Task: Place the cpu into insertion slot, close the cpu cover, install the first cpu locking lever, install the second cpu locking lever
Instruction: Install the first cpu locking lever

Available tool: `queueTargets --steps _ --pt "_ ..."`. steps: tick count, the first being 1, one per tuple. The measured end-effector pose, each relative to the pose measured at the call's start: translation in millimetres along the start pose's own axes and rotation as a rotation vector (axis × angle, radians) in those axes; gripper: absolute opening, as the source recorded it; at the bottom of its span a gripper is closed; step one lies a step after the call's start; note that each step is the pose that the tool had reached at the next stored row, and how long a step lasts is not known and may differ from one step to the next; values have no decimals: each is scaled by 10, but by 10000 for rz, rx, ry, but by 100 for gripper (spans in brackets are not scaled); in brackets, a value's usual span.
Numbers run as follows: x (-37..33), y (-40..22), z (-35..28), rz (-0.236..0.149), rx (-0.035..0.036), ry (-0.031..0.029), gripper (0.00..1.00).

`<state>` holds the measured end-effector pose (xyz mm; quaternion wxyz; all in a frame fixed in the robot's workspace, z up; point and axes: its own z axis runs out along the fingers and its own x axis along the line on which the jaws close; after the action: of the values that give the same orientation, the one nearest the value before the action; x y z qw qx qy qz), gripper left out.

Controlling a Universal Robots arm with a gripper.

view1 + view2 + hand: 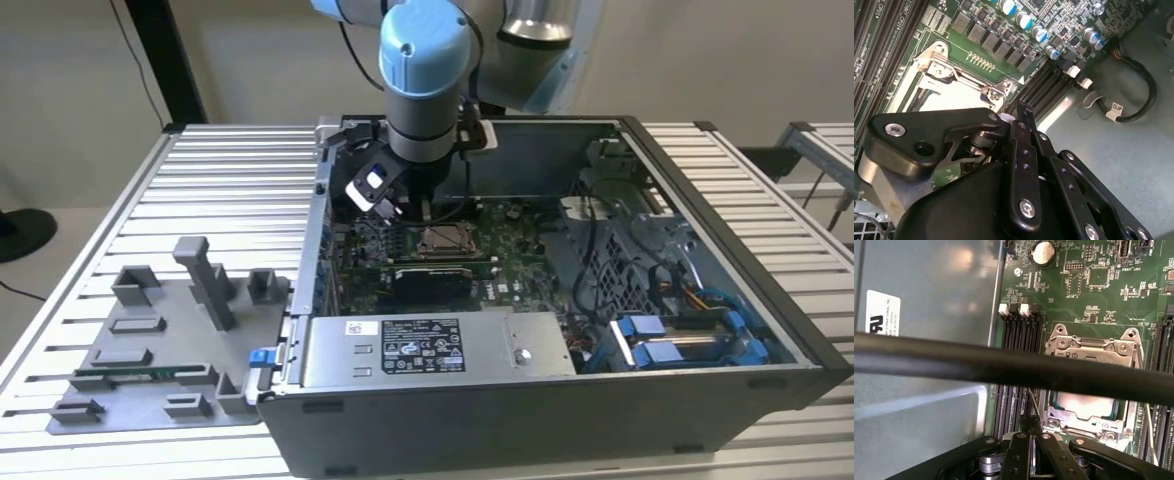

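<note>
Silvery-tan cpu (1085,405) lies seated just beside the gripper (1031,424), which is pinched narrow

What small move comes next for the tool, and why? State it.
Probably nudge the shut tool against the thin locking lever to press it down: the cpu is seated, the cpu cover lies over it, and the lever looks raised.

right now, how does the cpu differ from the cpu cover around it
The cpu is a solid, plain silvery-tan plate; the cpu cover is a brighter silvery frame with a cut-out middle. The cpu cover is the larger, and its edges run round the cpu, which shows through the opening. A black cable crosses the first wrist view and hides part of both. Both are flat metal squares lying level on the green motherboard.
</note>
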<state>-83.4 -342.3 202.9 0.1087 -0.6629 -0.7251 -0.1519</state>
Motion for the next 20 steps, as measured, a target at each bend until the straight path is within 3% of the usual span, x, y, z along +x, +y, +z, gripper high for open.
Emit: queueTargets --steps 8,20 --pt "-19 32 40 0 2 -3 0" --pt "-43 150 79 1 3 -2 0"
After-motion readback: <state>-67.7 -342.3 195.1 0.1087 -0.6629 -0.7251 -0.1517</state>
